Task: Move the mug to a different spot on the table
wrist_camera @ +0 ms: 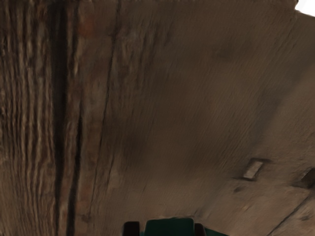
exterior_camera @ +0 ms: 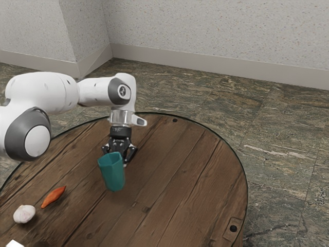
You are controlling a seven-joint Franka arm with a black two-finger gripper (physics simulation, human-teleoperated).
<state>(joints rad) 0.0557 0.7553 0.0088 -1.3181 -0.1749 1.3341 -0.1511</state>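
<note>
Our gripper (exterior_camera: 119, 156) is pinched narrow on the rim of the mug (exterior_camera: 112, 174), which hangs just below it, tilted, and seems to be lifted a little off the table (exterior_camera: 185, 170); we cannot tell how far its base is clear. The main risk, as we judge it, is the grip itself: the fingers take only a thin strip of wall near the lip, so the weight sits below and off to one side, and a quick swing or a hard stop could make the mug pivot further or slip out. If we travel too low, the tilted base could catch on the planks and twist the mug in the jaws. Setting it down tilted could also tip it over. The carrot (exterior_camera: 53, 196) and garlic (exterior_camera: 24, 213) lie well apart from the gripper, on the arm's side and nearer the camera, so a move that way could knock them. The mug is teal, smooth and tapered, narrower at the base. The table is round, of dark, rough-grained planks with deep seams and a thin dark rim. The carrot is orange and pointed, the garlic pale and bulbous.
</note>
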